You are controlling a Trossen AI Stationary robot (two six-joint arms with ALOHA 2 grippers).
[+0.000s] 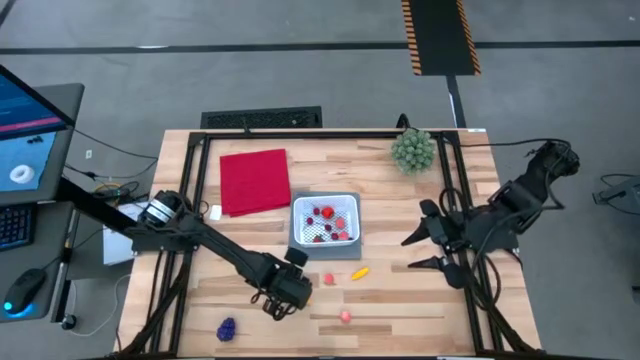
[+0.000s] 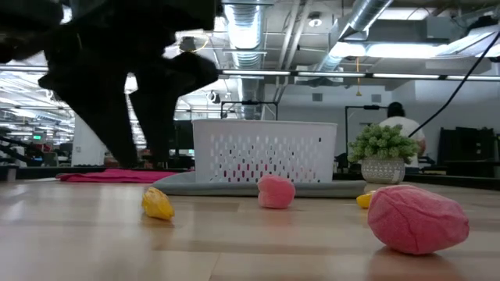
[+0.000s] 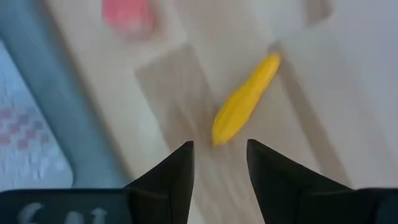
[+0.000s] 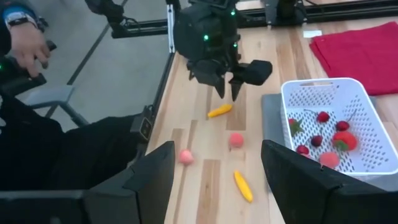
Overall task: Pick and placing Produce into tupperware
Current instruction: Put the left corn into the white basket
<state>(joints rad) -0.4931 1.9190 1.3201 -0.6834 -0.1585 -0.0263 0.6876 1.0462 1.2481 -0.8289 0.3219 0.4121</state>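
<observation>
The white tupperware (image 1: 325, 220) stands on a grey mat and holds several red pieces of produce (image 4: 323, 140). Loose on the wood lie two pink pieces (image 1: 328, 279) (image 1: 345, 316), a yellow piece (image 1: 359, 272) and a purple grape bunch (image 1: 227, 328). My left gripper (image 1: 285, 300) points steeply down, open, over another yellow piece (image 3: 245, 99). That piece lies on the table just ahead of its fingertips (image 3: 221, 149) and is hidden under the gripper in the high view. My right gripper (image 1: 425, 250) hangs open and empty, raised above the table right of the tupperware.
A red cloth (image 1: 254, 180) lies flat left of the tupperware. A green spiky plant (image 1: 413, 150) stands at the far right. A person's hand (image 4: 25, 43) shows beyond the table's near edge. Bare wood lies along the near edge.
</observation>
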